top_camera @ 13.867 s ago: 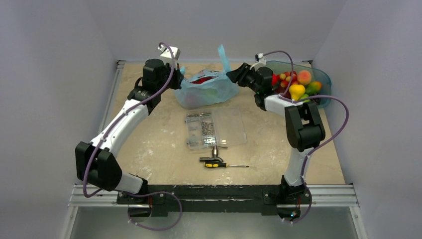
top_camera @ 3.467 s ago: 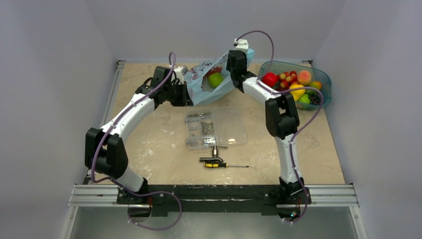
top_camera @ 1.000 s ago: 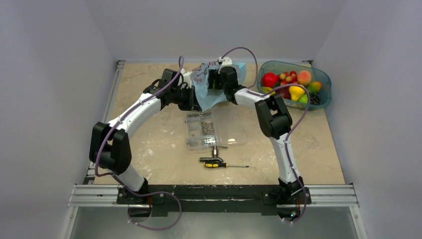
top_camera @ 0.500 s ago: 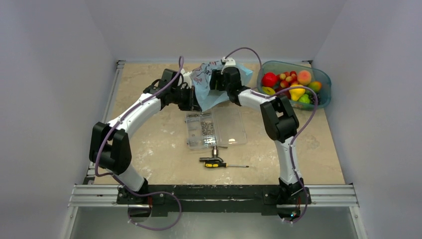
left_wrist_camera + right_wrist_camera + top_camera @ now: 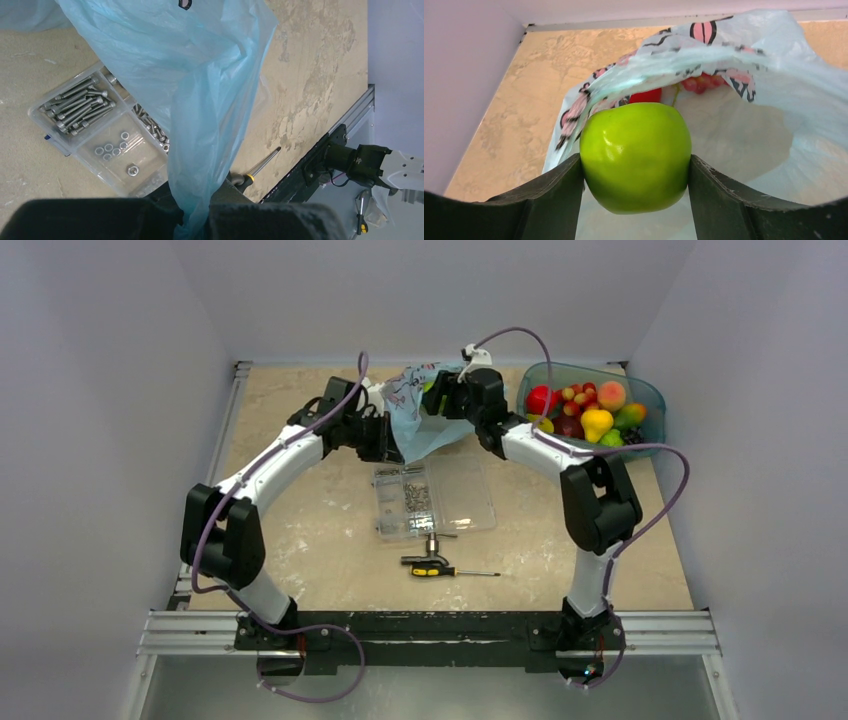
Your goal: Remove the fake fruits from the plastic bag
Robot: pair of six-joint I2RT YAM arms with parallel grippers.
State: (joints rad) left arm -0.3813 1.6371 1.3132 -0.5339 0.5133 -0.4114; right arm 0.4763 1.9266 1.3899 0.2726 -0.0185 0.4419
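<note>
The light blue plastic bag [image 5: 412, 415] hangs at the back middle of the table, held up by my left gripper alone. My left gripper [image 5: 385, 440] is shut on a fold of the bag [image 5: 200, 125] at its lower left. My right gripper [image 5: 437, 395] is shut on a green apple [image 5: 635, 156] at the bag's open mouth [image 5: 734, 135]. Deeper inside the bag I see a red round fruit [image 5: 646, 95] and part of a dark red grape bunch [image 5: 704, 81]. In the top view the apple [image 5: 430, 386] shows as a small green spot by the right gripper.
A rigid teal tub [image 5: 648, 395] with several fruits stands at the back right. A clear compartment box of screws [image 5: 432, 497] lies just in front of the bag, also in the left wrist view [image 5: 95, 135]. A screwdriver [image 5: 440, 570] lies nearer the front.
My right gripper has moved to the bag's mouth, with the green apple in it. The left gripper has moved down and sideways, still holding the bag.
</note>
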